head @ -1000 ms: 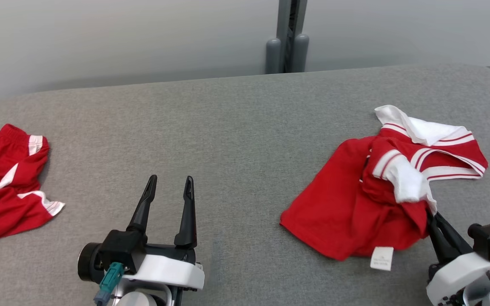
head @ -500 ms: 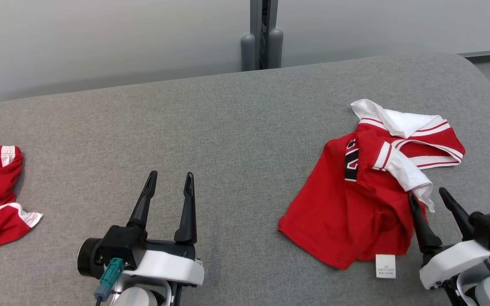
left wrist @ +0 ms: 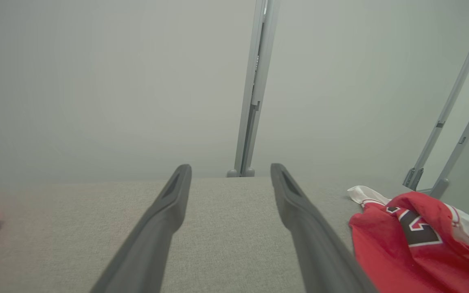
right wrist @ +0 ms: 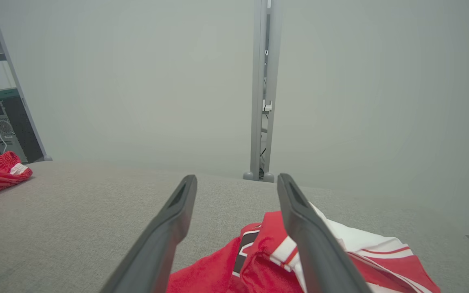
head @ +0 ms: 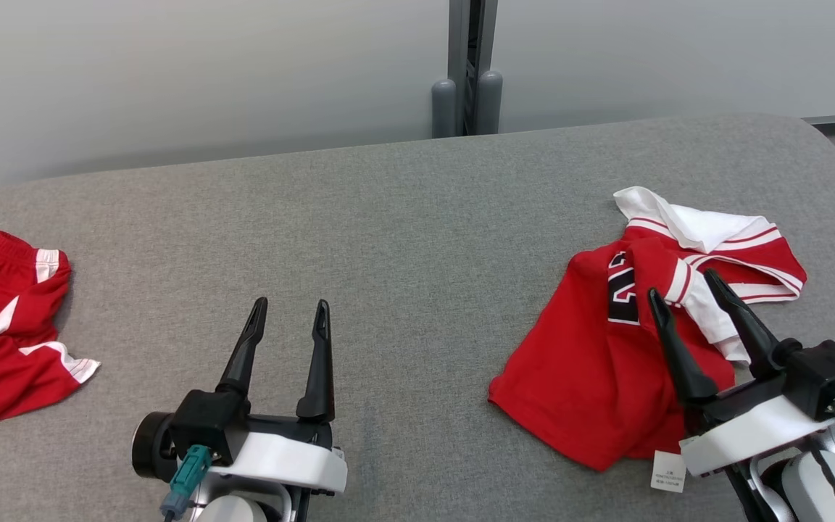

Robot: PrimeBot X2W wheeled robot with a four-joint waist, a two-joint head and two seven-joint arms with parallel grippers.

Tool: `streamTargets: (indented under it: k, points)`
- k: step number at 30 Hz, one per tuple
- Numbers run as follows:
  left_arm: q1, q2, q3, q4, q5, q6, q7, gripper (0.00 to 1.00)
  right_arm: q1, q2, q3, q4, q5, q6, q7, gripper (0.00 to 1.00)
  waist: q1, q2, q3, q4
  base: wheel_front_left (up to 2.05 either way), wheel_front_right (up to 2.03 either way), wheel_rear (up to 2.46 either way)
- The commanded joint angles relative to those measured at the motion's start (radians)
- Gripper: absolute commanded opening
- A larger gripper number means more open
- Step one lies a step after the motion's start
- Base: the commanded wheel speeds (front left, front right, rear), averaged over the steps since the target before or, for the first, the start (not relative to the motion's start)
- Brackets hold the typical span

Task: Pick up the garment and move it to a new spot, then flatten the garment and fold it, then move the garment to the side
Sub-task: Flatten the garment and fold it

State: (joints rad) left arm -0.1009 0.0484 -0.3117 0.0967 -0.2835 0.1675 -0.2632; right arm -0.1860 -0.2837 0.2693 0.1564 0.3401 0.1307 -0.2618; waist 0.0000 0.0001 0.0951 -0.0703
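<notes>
The garment is a crumpled red jersey with white striped sleeves and a black number, lying on the right side of the grey table; it also shows in the left wrist view and in the right wrist view. My right gripper hovers open above the garment's near right part, nothing between its fingers. My left gripper stands open over bare table at the lower left, well apart from the garment.
A second red and white garment lies at the table's left edge. A grey post stands behind the table against the pale wall. The table's right end curves off near the jersey.
My right gripper has opened and let go of the garment, then risen above it. The garment now lies loose on the table. The head camera has shifted; the left arm stays put.
</notes>
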Motion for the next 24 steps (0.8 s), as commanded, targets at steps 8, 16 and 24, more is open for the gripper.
streamTargets:
  k: [8, 16, 24]
  points:
    - [0.021, 0.004, 0.001, -0.006, -0.002, -0.001, -0.001, 1.0, 0.009, 0.013, 0.015, 0.022, -0.04, 0.0, -0.006, 1.0, 0.0, -0.0001, -0.016, 0.029, 0.0, 0.0, 0.0]
    - [0.017, 0.004, -0.002, -0.01, 0.007, -0.003, -0.001, 1.0, -0.011, 0.016, -0.098, 0.136, -0.054, 0.0, 0.015, 1.0, 0.0, -0.0001, -0.001, 0.04, 0.0, 0.0, 0.0]
    - [-0.01, 0.004, -0.017, 0.001, 0.021, -0.005, -0.001, 1.0, -0.068, -0.016, -0.165, 0.294, -0.001, 0.0, 0.075, 1.0, 0.0, -0.0001, 0.045, 0.062, 0.0, 0.0, 0.0]
